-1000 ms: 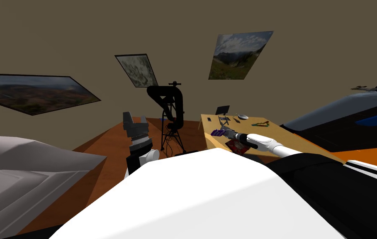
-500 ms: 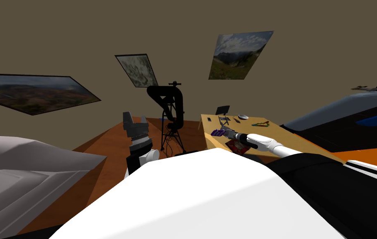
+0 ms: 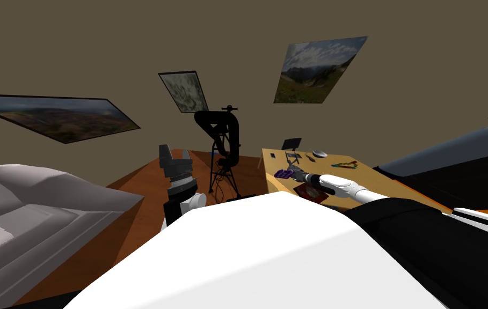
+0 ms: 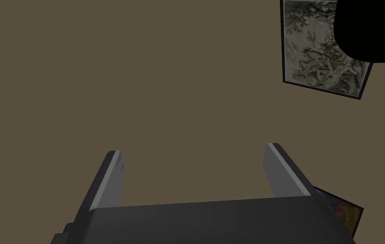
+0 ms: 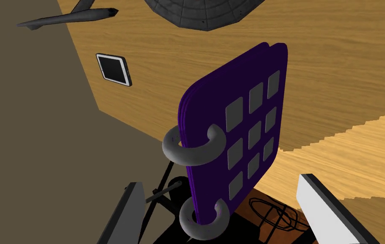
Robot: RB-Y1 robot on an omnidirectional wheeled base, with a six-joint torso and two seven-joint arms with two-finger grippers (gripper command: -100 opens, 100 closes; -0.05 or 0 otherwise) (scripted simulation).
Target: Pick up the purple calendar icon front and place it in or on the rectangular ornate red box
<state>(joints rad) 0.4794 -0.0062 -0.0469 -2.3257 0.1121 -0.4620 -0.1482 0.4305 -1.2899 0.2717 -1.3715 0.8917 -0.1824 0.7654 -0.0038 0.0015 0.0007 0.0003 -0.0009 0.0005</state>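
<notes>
Left gripper (image 4: 193, 150), raised well apart from the table, fingers spread, empty. Purple calendar (image 5: 234, 140) lies at the wooden table's (image 5: 335, 63) corner between the right gripper's (image 5: 221, 182) parted fingers, ungrasped; a skewed close could nudge it overboard. The head view adds the red box (image 3: 308, 192), just beside.

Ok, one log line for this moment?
right gripper: jaws open astride purple calendar, ungripped | red box: on table | left gripper: jaws open, empty
</notes>
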